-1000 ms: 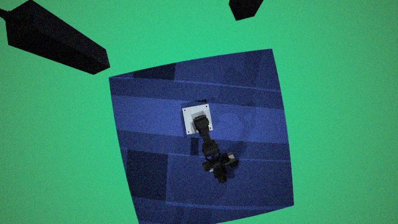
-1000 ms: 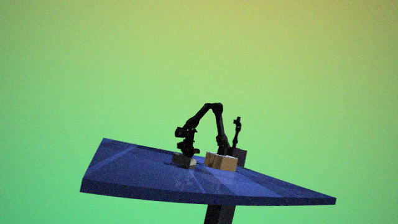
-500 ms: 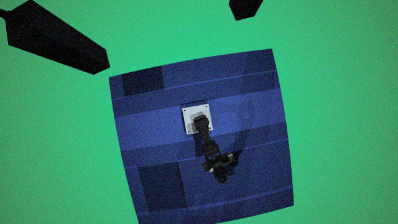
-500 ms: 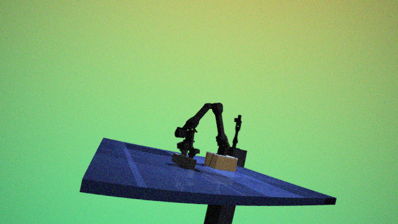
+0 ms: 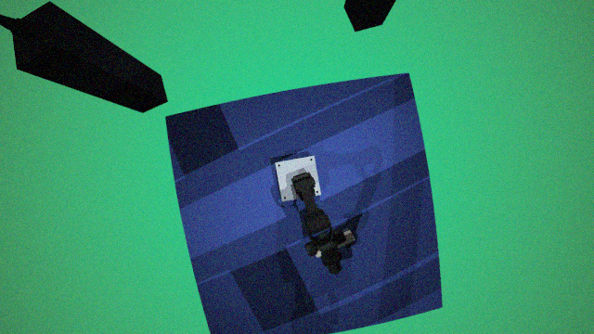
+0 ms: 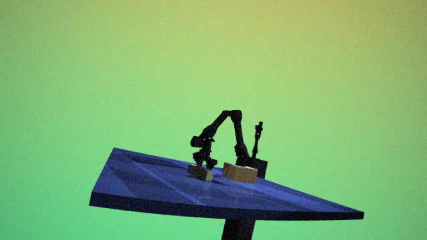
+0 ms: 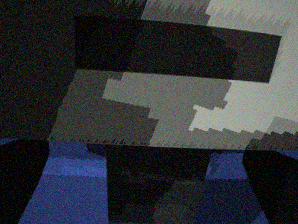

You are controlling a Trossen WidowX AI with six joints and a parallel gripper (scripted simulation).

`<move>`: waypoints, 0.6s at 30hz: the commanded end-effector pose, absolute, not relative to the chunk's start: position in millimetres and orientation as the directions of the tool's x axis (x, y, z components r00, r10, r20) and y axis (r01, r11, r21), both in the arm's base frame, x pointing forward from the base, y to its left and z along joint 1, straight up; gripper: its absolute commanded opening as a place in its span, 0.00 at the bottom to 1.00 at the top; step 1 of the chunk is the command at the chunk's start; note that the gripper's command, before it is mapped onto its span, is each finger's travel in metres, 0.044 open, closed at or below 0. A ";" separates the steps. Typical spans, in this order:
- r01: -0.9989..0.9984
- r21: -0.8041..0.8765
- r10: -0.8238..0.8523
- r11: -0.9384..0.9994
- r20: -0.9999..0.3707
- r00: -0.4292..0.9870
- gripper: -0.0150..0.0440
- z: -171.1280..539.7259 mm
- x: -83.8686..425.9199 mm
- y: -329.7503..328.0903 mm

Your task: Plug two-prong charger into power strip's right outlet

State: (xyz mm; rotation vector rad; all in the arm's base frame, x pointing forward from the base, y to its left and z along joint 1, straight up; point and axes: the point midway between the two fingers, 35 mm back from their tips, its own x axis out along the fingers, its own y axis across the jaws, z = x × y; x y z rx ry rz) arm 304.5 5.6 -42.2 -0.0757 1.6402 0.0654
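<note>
The gripper (image 6: 204,164) is held wide apart and empty above the small tan block (image 6: 200,172) on the worktop (image 6: 150,187) (presumably ready for grasping it).

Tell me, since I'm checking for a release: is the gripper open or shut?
Open. The gripper holds nothing; its fingers hang just above the small box on the table. The views are too coarse to show more.
</note>
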 end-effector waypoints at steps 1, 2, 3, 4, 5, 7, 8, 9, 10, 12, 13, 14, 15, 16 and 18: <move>-0.089 -0.002 -0.008 0.996 -0.998 -0.067 1.00 -42.4 303.2 5.6; -0.089 -0.002 -0.008 0.996 -0.998 -0.066 1.00 -42.5 303.0 5.6; -0.089 -0.002 -0.008 0.996 -0.998 -0.065 1.00 -42.5 302.7 5.5; -0.089 -0.002 -0.008 0.996 -0.998 -0.064 1.00 -42.5 302.4 5.5; -0.089 -0.002 -0.008 0.996 -0.998 -0.064 1.00 -42.5 302.1 5.5; -0.089 -0.002 -0.008 0.996 -0.998 -0.062 1.00 -42.5 301.6 5.4; -0.089 -0.002 -0.008 0.996 -0.998 -0.062 1.00 -42.5 301.3 5.4; -0.089 -0.002 -0.008 0.996 -0.998 -0.061 1.00 -42.5 301.1 5.4; -0.089 -0.002 -0.007 0.996 -0.998 -0.060 1.00 -42.5 300.8 5.4; -0.089 -0.002 -0.007 0.996 -0.998 -0.059 1.00 -42.5 300.2 5.3; -0.089 -0.002 -0.007 0.996 -0.998 -0.058 1.00 -42.6 300.0 5.3; -0.089 -0.002 -0.007 0.996 -0.998 -0.058 1.00 -42.6 299.7 5.3; -0.089 -0.002 -0.007 0.996 -0.998 -0.057 1.00 -42.6 299.4 5.3; -0.089 -0.002 -0.007 0.996 -0.998 -0.056 1.00 -42.6 299.2 5.2; -0.089 -0.002 -0.007 0.996 -0.998 -0.055 1.00 -42.6 298.6 5.2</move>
